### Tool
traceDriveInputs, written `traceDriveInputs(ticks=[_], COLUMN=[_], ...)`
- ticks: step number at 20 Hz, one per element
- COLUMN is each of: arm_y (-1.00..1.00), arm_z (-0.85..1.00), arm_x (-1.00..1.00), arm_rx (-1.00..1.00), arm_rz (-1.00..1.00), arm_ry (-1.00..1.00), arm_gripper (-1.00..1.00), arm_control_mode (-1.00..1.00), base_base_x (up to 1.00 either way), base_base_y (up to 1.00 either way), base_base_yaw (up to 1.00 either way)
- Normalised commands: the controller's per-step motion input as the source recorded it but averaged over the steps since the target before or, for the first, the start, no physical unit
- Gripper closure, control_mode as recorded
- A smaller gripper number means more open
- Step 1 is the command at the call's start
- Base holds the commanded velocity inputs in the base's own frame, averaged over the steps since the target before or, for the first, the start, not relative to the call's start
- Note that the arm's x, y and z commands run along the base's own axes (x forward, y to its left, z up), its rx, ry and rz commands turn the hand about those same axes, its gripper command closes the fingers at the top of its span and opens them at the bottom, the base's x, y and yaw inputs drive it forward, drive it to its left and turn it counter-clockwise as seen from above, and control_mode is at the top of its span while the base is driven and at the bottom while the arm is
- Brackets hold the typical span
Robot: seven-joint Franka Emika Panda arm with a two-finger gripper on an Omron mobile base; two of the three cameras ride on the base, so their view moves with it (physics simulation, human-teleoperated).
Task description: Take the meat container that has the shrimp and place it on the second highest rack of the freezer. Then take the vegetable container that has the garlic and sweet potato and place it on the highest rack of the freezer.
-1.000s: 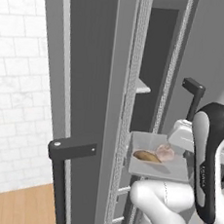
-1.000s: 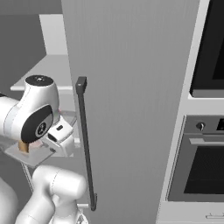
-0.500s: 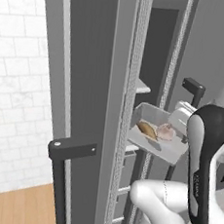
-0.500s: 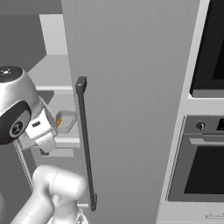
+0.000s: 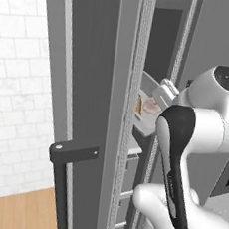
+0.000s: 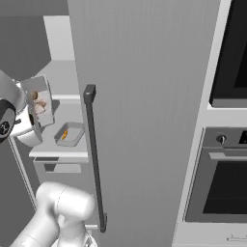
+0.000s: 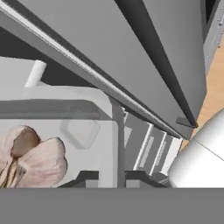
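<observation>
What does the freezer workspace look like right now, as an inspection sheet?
Surface: pale grey shelves inside the open freezer.
Job's things: meat container with the shrimp rests on a shelf; vegetable container with garlic is tilted steeply, held up at a higher shelf level; a tan piece beside the garlic is probably the sweet potato.
Clutter: nothing seen.
Gripper: gripper shut on the vegetable container's rim.
Cables: nothing seen.
Surroundings: wall oven to the right, white tiled wall, wooden floor.
</observation>
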Motion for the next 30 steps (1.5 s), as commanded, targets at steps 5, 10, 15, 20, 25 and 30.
traceDriveInputs(ticks=[5,10,15,20,25,30], arm_y=[0.38,0.17,0.02,0.15,0.22,0.37], arm_z=[0.13,0.04,0.02,0.01,0.00,-0.21], arm_x=[1.00,1.00,1.00,0.99,0.89,0.61], arm_rx=[0.10,0.13,0.16,0.11,0.05,0.00], arm_rz=[-0.16,-0.05,0.00,0.00,0.00,0.00], arm_ry=[0.01,0.09,0.03,0.00,0.00,0.00], arm_gripper=[1.00,1.00,1.00,1.00,1.00,-1.00], arm_control_mode=[-1.00,-1.00,-1.00,-1.00,-1.00,-1.00], base_base_x=[0.00,0.00,0.00,0.00,0.00,0.00], base_base_y=[0.00,0.00,0.00,0.00,0.00,0.00], base_base_yaw=[0.00,0.00,0.00,0.00,0.00,0.00])
